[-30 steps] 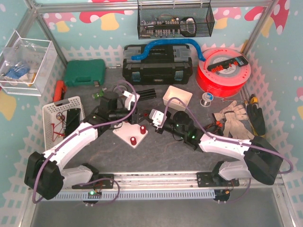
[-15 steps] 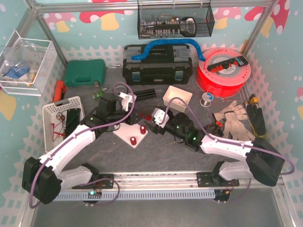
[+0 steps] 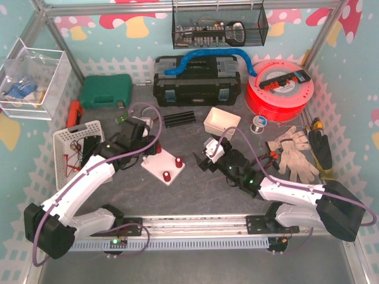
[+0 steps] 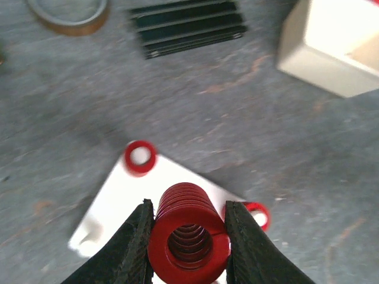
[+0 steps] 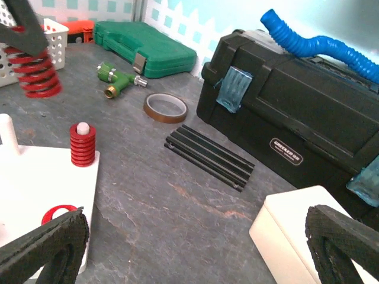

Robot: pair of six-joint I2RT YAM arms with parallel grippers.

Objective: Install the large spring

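Left gripper (image 4: 188, 239): clamped on the large red coil spring (image 4: 188, 216), a black finger on either side.
Spring's place: in the air about over the far-left edge of the square white plastic peg plate (image 4: 121, 198), not touching it.
Spring's axis: roughly upright, bore facing the plate.
Bare white peg (image 5: 6, 133): at the plate's left corner, just beside and below the spring. I'd guess a small sideways shift, then down.
Small red spring (image 5: 83, 145): seated on a neighbouring peg.
Right gripper (image 5: 195, 236): spread wide, empty, off the plate's right side. The left arm is nearer.

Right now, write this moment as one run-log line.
left gripper: shut on spring | spring: not on white base | right gripper: open, empty
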